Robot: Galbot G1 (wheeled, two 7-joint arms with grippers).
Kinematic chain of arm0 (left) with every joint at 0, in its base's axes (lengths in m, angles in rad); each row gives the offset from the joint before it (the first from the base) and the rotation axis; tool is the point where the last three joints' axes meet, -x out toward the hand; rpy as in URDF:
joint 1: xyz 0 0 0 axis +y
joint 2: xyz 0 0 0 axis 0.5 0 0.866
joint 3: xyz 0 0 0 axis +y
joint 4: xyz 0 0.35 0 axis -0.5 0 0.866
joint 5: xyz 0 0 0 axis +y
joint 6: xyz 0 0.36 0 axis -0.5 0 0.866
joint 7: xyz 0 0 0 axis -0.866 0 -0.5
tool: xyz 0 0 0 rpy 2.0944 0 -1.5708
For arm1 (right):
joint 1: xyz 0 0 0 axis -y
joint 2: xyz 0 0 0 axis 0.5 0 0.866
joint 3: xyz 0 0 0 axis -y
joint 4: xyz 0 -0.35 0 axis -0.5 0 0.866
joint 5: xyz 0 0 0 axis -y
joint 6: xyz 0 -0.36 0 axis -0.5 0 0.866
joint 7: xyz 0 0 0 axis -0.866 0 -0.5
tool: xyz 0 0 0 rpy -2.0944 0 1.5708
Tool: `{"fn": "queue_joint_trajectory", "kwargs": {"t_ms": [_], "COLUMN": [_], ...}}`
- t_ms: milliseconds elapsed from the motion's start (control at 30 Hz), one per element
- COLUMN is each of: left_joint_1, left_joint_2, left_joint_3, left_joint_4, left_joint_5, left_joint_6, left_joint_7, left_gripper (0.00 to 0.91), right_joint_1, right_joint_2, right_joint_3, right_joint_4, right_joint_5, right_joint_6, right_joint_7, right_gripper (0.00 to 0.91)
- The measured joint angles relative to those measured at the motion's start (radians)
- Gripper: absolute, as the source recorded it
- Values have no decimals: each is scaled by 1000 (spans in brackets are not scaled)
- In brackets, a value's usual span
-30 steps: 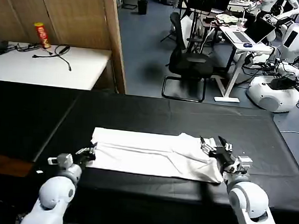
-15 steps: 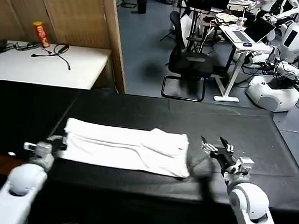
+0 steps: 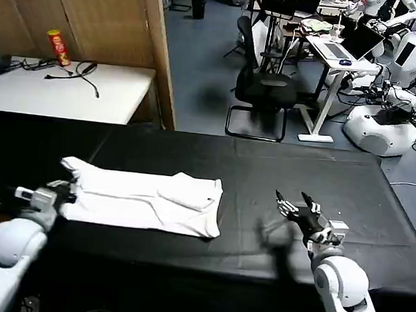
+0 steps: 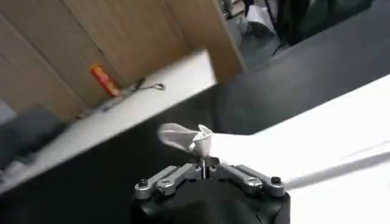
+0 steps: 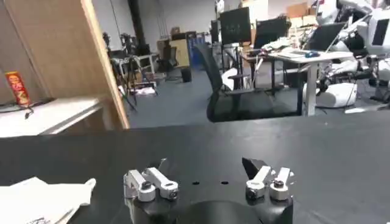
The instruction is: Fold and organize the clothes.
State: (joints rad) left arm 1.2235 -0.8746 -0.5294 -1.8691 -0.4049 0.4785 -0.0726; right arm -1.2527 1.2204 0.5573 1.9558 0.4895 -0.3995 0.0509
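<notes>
Left end effector (image 4: pixel 201 159) pinches T-shirt (image 3: pixel 144 200) edge; right end effector (image 3: pixel 295 204) open, apart.

Black worktop (image 3: pixel 264 167): the right half of the frame, from centre to the right edge, is bare cloth and open to passage. The folded T-shirt (image 3: pixel 144 198) lies low at centre-left and is the sole obstruction on the surface. The left hand (image 3: pixel 61 191), closed on the shirt's left end, blocks the lower-left approach. The right hand (image 3: pixel 294 205), fingers spread, stands at lower right, well apart from the shirt, with a clear lane between them. The upper band of the worktop, along its far edge, is unobstructed.
</notes>
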Motion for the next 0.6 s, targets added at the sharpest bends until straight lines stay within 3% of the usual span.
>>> {"fn": "queue_joint_trajectory", "kwargs": {"t_ms": [200, 600], "left_joint_1": [-59, -139], "left_joint_2": [-125, -352], "left_joint_3": [149, 341], "left_joint_4": [-95, -40], "left_joint_5": [-115, -172], "left_joint_6": [46, 49], "left_joint_7": [-38, -49], "left_gripper": [0, 0], "right_joint_1": [-24, -68], "right_joint_2": [4, 14], "right_joint_3": [22, 64], "right_joint_4": [12, 30], "right_joint_5": [-1, -19], "right_joint_6": [5, 13], "right_joint_7": [0, -4], "right_gripper": [878, 878]}}
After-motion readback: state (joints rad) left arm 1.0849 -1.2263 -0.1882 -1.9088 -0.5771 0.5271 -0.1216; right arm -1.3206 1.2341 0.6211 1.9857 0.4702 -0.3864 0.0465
